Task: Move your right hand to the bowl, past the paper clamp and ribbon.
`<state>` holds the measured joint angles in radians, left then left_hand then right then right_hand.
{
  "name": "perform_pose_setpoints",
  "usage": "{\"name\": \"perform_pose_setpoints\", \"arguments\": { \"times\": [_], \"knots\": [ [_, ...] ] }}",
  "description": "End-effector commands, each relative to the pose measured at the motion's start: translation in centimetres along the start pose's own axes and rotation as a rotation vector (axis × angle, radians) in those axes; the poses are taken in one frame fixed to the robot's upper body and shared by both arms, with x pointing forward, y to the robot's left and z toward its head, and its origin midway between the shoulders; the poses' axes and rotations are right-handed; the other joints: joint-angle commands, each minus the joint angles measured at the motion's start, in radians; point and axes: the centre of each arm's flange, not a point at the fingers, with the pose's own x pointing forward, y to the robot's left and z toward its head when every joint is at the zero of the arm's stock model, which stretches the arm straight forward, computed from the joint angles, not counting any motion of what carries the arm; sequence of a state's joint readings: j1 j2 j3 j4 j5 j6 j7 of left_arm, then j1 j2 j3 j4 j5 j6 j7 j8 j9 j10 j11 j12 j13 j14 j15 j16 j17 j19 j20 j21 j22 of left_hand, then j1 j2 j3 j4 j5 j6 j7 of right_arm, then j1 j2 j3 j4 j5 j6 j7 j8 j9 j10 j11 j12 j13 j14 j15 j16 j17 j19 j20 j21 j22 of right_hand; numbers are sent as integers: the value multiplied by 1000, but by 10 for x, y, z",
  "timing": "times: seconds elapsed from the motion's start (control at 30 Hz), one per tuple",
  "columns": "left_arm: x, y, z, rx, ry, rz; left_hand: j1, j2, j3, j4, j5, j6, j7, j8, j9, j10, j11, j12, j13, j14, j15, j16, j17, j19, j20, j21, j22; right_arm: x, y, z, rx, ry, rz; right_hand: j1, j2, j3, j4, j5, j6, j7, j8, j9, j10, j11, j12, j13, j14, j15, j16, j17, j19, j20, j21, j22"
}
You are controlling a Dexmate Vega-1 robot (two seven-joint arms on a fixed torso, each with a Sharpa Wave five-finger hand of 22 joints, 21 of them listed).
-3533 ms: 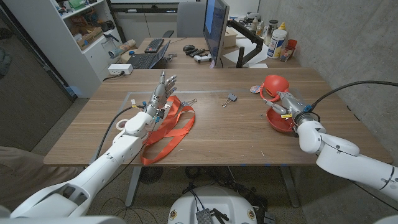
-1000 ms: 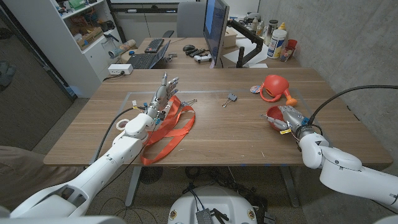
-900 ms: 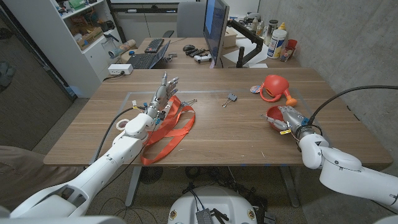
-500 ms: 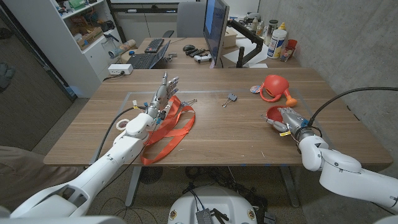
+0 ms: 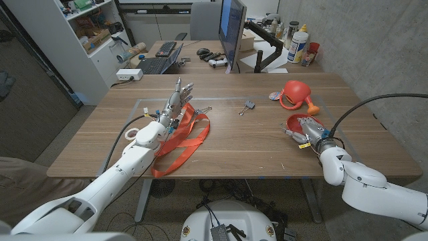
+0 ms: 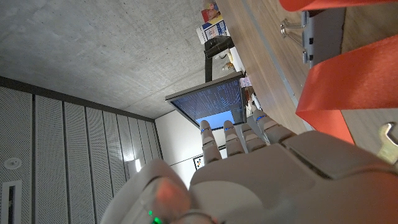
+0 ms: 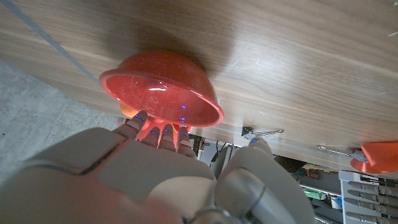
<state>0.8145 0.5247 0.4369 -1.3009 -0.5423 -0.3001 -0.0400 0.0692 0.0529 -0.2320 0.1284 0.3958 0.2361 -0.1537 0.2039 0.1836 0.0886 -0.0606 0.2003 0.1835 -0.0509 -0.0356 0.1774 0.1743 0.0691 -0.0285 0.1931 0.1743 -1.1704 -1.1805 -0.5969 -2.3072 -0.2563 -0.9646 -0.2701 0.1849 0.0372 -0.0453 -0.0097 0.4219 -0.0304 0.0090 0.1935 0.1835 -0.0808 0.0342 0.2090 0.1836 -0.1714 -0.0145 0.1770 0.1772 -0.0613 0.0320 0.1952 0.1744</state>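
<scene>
red bowl (image 5: 297,123) sits on the table's right side, nothing visible inside it in the right wrist view; right hand (image 5: 305,134) has drawn back toward the near edge since 3.5 s ago, now at the bowl's near rim, fingers extended, holding nothing. red watering can (image 5: 295,94) now stands uncovered behind the bowl. left hand (image 5: 170,107) unchanged, fingers spread and empty over the orange ribbon (image 5: 182,137), paper clamp (image 5: 249,105) mid-table.

Red bowl (image 5: 299,123) (upright) near table's right edge

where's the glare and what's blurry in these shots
Right wrist view: a bright glare patch on the table beside the red bowl, whose inside glints; the right robot hand is close and soft. Left wrist view: the left robot hand is blurred, the ribbon soft-edged. Head view: evenly lit, sharp.
</scene>
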Motion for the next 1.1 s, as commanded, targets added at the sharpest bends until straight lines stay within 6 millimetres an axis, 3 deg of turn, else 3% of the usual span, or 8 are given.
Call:
{"name": "perform_pose_setpoints", "arguments": {
  "times": [0.03, 1.1],
  "knots": [
    [-1, 3, -2, 7, 10, -3, 11, 4, -8, -2, 6, 0, -2, -4, 5, 2, 3, 1, 3, -6, -51, 7, 4, 0, -2, 1, 3, 2, 8, 4, -14, -5, 29, 11, 2, -5, -5, 6, -12, -1, 2, 5, -5, -3, 1, 4, -35, 2, 4, 1, -9, 9, 4, 4],
    [-5, -4, -1, 17, 13, -7, 11, 10, -11, 0, 7, 6, 1, -3, 5, 2, 5, 2, 3, -7, -54, 7, 4, 0, -2, 2, 3, 3, 16, -6, -6, 9, 56, 24, -1, -7, -16, 18, -23, 7, 1, 5, 0, -4, 5, 4, -34, 8, 5, 1, -7, 11, 3, 4]
  ]
}}
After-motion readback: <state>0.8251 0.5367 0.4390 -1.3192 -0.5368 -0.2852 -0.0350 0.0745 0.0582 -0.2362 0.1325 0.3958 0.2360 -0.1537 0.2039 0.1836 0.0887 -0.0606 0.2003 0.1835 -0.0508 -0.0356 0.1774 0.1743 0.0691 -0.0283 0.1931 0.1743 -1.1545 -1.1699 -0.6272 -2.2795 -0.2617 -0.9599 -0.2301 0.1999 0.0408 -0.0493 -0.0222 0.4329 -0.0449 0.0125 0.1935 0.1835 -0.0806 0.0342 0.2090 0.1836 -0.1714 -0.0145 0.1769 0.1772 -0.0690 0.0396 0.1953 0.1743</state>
